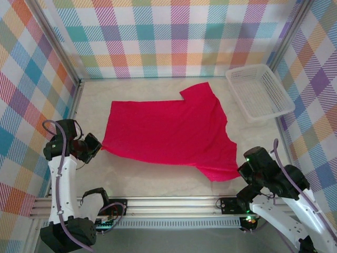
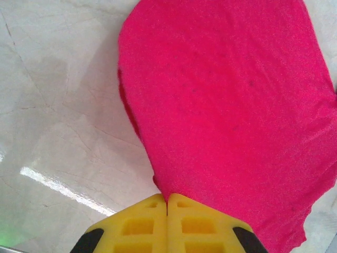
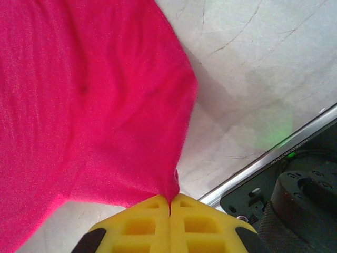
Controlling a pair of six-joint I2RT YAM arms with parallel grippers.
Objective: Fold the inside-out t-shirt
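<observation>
The left arm (image 1: 59, 174) and right arm (image 1: 287, 203) have white links, black joints and a grey-purple cable (image 1: 64, 153) each, ending in the blocky yellow left gripper (image 2: 167, 200) and right gripper (image 3: 169, 201).

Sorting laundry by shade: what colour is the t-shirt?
The t-shirt is plain crimson red, clearest in the top external view.

We show a crimson-red t-shirt (image 1: 168, 132), pale veined desk (image 1: 158, 182), white mesh basket (image 1: 259, 90), and pastel plaid walls (image 1: 174, 31); left gripper (image 2: 167, 196) and right gripper (image 3: 169, 199) have yellow jaws.
</observation>
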